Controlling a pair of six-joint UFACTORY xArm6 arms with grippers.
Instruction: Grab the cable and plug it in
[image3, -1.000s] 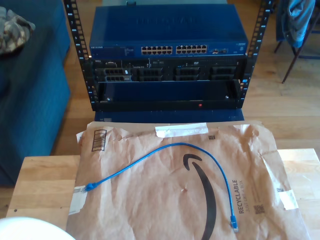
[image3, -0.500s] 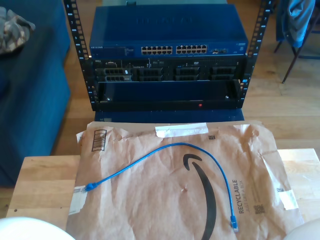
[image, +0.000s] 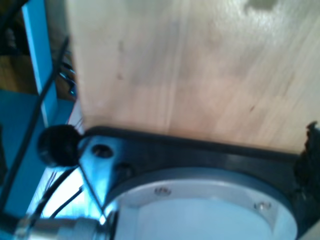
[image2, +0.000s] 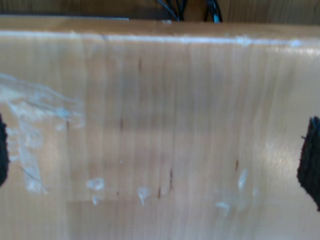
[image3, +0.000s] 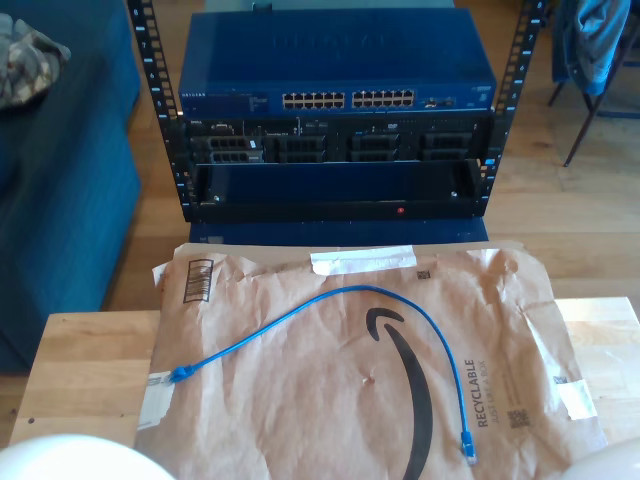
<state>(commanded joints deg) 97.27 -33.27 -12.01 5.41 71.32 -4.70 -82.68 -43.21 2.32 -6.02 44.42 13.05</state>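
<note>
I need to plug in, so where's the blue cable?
In the exterior view, the blue cable arcs across the brown paper envelope on the wooden table, before the rack.

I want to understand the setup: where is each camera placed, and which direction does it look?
Exterior view: high behind the wooden table, facing the blue switch; the cable lies on brown paper.
First wrist view: looks down at wood and a round white base.
Second wrist view: looks down at bare wood; dark fingertips at both edges.
Shared: the wooden surface.
</note>
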